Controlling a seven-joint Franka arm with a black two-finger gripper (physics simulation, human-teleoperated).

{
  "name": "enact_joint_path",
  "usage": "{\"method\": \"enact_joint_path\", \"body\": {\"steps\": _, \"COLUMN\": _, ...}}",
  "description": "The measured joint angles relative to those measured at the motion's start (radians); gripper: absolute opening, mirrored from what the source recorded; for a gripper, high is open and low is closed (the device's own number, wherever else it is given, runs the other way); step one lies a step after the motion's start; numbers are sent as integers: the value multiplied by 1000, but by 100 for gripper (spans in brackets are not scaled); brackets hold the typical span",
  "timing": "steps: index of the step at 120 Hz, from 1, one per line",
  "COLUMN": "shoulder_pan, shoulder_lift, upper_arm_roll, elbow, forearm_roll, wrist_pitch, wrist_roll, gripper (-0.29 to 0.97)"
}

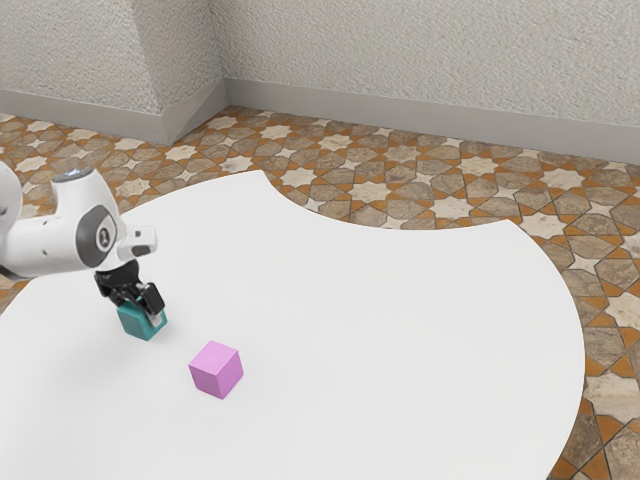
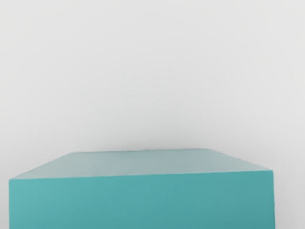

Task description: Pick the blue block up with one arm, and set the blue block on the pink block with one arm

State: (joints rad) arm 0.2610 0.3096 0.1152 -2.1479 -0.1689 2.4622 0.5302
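Observation:
The blue block [image 1: 142, 323], teal in colour, rests on the white table [image 1: 400, 330] near the exterior view's left. My gripper [image 1: 138, 303] is down over its top, one black finger against each side, shut on it. In the wrist view the blue block [image 2: 143, 191] lies large and close just under my hand, with its top face and one side showing. The pink block [image 1: 216, 368] stands on the table a short way to the exterior view's right of the blue block and nearer the camera, apart from it.
The white table has a curved far edge [image 1: 330, 215] and a rounded edge on the exterior view's right [image 1: 575, 340]. Beyond them lies a patterned tile floor [image 1: 450, 170] and grey walls. My white arm [image 1: 60, 240] enters from the left.

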Motion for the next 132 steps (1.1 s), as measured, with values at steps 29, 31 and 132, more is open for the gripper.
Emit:
{"method": "enact_joint_path", "body": {"steps": 29, "shoulder_pan": 1, "shoulder_lift": -8, "upper_arm_roll": 1, "elbow": 0, "forearm_roll": -6, "wrist_pitch": 4, "wrist_roll": 16, "gripper": 46}}
{"method": "enact_joint_path", "body": {"steps": 31, "shoulder_pan": 1, "shoulder_lift": -10, "upper_arm_roll": 1, "elbow": 0, "forearm_roll": -7, "wrist_pitch": 4, "wrist_roll": 17, "gripper": 45}}
{"method": "enact_joint_path", "body": {"steps": 132, "shoulder_pan": -8, "shoulder_lift": -524, "upper_arm_roll": -301, "elbow": -270, "forearm_roll": -13, "wrist_pitch": -134, "wrist_roll": -435, "gripper": 37}}
